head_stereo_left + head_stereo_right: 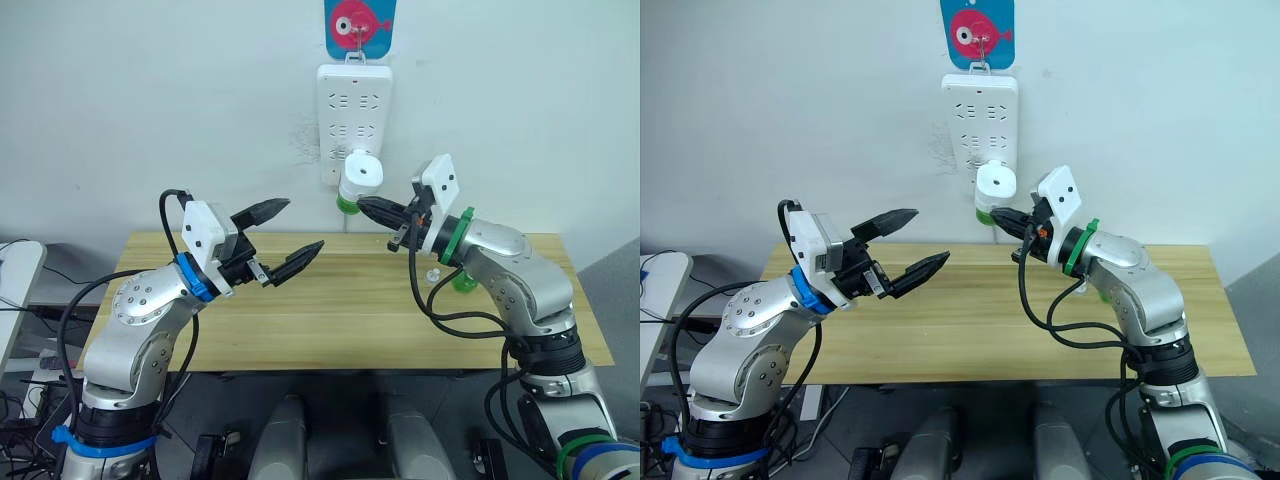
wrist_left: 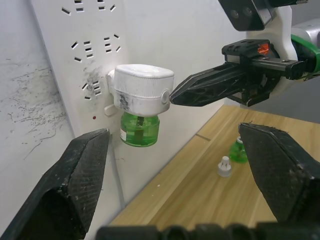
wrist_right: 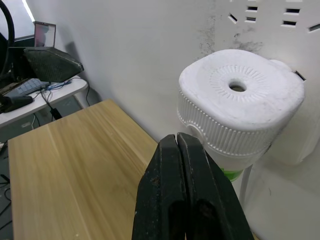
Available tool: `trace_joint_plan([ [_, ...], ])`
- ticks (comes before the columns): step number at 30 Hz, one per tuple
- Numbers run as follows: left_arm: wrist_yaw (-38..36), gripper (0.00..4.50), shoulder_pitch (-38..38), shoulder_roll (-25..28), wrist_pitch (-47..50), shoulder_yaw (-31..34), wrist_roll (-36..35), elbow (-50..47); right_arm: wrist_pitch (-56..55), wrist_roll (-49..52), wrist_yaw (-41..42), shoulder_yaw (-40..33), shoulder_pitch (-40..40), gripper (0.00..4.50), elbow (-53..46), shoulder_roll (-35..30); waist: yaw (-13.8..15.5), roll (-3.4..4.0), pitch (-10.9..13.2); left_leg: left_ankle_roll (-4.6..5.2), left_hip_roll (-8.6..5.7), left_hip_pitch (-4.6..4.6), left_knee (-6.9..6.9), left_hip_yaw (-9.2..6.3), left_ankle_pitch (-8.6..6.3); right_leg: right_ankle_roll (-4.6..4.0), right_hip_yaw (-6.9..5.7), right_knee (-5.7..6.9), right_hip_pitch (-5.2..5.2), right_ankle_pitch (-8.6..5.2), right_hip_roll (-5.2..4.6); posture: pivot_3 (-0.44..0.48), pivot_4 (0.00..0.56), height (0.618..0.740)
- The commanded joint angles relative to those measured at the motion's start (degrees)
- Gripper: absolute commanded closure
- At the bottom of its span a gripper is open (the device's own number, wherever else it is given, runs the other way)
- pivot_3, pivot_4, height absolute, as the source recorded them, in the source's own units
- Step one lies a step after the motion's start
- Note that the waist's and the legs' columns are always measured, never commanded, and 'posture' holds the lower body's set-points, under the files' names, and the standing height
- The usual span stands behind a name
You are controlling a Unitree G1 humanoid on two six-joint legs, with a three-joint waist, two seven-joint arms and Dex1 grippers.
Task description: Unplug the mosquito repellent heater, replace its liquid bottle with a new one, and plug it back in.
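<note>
The small white rounded plastic heater (image 1: 360, 172) (green bottle beneath) sits plugged into the white wall power strip (image 1: 352, 105) above the surface's far edge. The right gripper (image 1: 372, 208), fingers clenched empty, nearly touches its side; the left gripper (image 1: 285, 240) hovers released, farther off.

We see the mosquito repellent heater (image 3: 240, 100) in matt white plastic, its side ribbed and scuffed, over a clear green liquid bottle (image 2: 140, 129). The power strip (image 1: 355, 115) is smooth white plastic, the wall (image 2: 30, 105) beside it smudged. The tabletop (image 1: 330, 310) is pale, grained wood. Both claws, left (image 2: 170, 165) and right (image 3: 181, 150), look matt black and textured.
</note>
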Motion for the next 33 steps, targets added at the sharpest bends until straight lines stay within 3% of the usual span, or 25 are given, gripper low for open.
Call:
trace_joint_plan([
  [1,0.2,0.0,0.0,-0.2,0.1,0.2,-1.3,-1.7,-2.0,-2.2,-1.3,-0.1,-1.2,4.47,0.1,-0.1,0.0,0.0,0.0,0.0,0.0,0.0,0.0,0.0,0.0,0.0,0.0,0.0,0.0,0.0,0.0,0.019,0.257,0.74],
  [14,0.6,0.0,-0.2,-0.4,0.5,-0.2,-1.7,-1.4,-2.5,-3.9,-5.6,-3.2,-0.9,4.47,-0.2,0.7,0.0,0.0,0.0,-0.01,0.0,0.01,0.03,-0.02,0.01,0.0,0.0,0.04,0.0,0.0,0.01,-0.002,0.258,0.74],
  [20,-1.5,0.0,1.8,1.9,3.2,1.5,-3.3,1.5,-4.8,0.8,14.0,2.8,8.0,4.47,-11.7,-11.9,0.1,0.0,0.0,0.01,-0.06,-0.02,-0.04,-0.05,0.0,0.01,-0.05,-0.15,0.05,0.0,-0.05,-0.007,0.256,0.74],
  [26,-7.5,0.0,3.0,11.0,6.5,2.4,-1.4,8.3,-6.2,5.2,22.3,-4.5,15.4,4.47,-11.9,-20.9,-0.4,0.01,0.0,0.06,0.05,0.0,-0.15,-0.02,-0.04,-0.03,-0.04,-0.2,0.02,-0.04,0.04,-0.003,0.252,0.74],
  [29,-9.9,0.0,0.9,16.3,6.0,4.3,0.0,13.6,-5.1,7.4,26.6,-11.6,17.3,3.92,-7.1,-27.5,-0.1,0.01,0.0,0.06,0.04,0.01,-0.1,0.01,-0.04,-0.02,-0.02,-0.19,0.03,-0.05,0.05,-0.007,0.247,0.74],
  [33,-13.3,0.0,-1.3,21.4,2.2,5.0,3.6,21.4,-8.9,6.3,32.9,-17.8,22.4,2.55,-1.7,-35.1,0.2,0.01,0.0,0.06,0.02,-0.01,-0.09,0.03,-0.04,-0.02,-0.04,-0.31,0.07,-0.05,0.03,-0.016,0.24,0.74],
])
